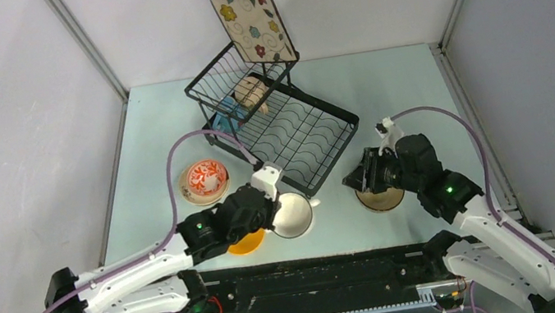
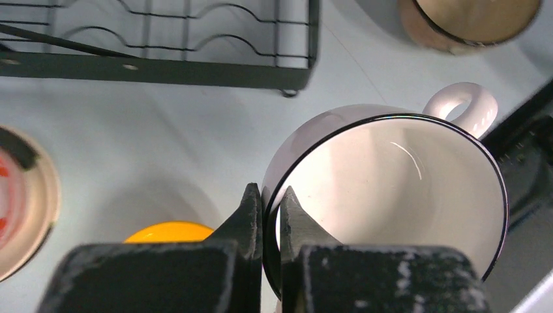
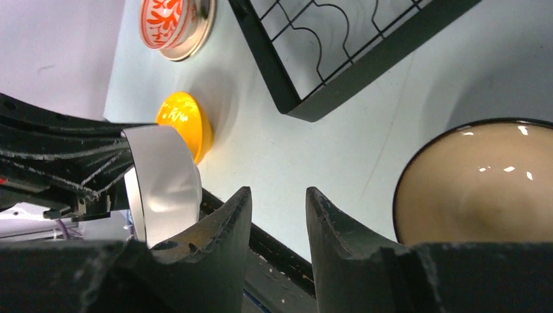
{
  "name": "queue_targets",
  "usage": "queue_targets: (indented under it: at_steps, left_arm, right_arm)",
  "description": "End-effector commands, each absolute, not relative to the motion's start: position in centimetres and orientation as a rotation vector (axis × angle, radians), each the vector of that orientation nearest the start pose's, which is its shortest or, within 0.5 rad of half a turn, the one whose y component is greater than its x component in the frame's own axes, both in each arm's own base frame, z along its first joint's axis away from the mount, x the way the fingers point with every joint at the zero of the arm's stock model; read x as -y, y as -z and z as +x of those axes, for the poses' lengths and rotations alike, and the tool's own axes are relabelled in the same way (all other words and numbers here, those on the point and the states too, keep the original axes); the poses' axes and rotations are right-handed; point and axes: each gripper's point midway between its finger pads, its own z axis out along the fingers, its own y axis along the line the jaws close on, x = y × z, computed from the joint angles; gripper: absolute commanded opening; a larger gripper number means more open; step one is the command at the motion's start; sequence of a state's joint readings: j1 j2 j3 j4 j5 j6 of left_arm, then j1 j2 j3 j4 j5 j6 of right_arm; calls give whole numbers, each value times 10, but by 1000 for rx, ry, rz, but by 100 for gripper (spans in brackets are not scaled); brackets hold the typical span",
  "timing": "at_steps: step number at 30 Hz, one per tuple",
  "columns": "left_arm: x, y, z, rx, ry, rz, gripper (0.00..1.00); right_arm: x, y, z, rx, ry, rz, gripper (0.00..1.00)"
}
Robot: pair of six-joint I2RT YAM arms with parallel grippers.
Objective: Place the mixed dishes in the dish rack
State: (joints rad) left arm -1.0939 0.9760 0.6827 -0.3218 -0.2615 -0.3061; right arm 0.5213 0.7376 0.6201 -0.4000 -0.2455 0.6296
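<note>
My left gripper [image 1: 275, 207] is shut on the rim of the white two-handled bowl [image 2: 391, 189], one finger inside and one outside. That bowl [image 1: 293, 215] is held up in the air just in front of the black dish rack [image 1: 286, 122]. An orange-yellow bowl [image 1: 247, 244] lies partly under the left arm. My right gripper [image 3: 277, 195] stands open with nothing between its fingers, beside and left of the tan bowl [image 3: 482, 189]. The red-patterned bowl [image 1: 203, 182] rests on a cream round plate, left of the rack. A blue mug [image 1: 229, 107] and a beige mug [image 1: 251, 92] are in the rack's basket. The square floral plate [image 1: 253, 25] leans at the basket's back.
The rack's flat slotted tray [image 1: 300, 132] faces the arms. The black front rail [image 1: 316, 271] of the table runs close below both bowls. White walls close in the table on the left, right and back.
</note>
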Motion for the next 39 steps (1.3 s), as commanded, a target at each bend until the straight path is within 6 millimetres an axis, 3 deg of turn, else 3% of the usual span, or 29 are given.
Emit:
queue_targets:
  at_steps: [1,4,10,14,20,23,25,26,27,29,32,39]
  left_arm:
    - [238,-198,201,-1921,433,481,0]
    - [219,-207,215,-1838,349,386,0]
    - [192,-251,236,-1599,324,132,0]
    - [180,-257,240,-1514,255,156,0]
    - [188,-268,237,-1291,286,341,0]
    - [185,-275,246,-1258,291,368,0]
    - [183,-282,249,-1214,270,386,0]
    - [182,-278,250,-1208,251,401,0]
    - [180,-286,250,-1168,232,399,0]
    - [181,-283,253,-1151,199,423,0]
    - [185,-286,253,-1120,194,439,0]
    - [201,-299,247,-1031,231,528,0]
  right_arm:
    - [-207,-216,205,-2091,-1056,-76,39]
    - [-211,-220,205,-2083,-1110,-94,40]
    - [-219,-232,203,-2076,-1264,-124,41]
    - [-218,-234,202,-2082,-1290,-141,42]
    - [-222,-231,196,-2110,-1333,-171,43]
    - [-226,-231,192,-2116,-1374,-198,45]
    - [-227,-233,189,-2112,-1395,-214,52]
    - [-227,-234,188,-2111,-1399,-216,65]
    - [-227,-235,188,-2108,-1400,-218,71]
    - [-229,-238,184,-2103,-1430,-236,86]
    - [-233,-244,179,-2096,-1496,-249,88]
    - [-244,-268,159,-2061,-1717,-316,80]
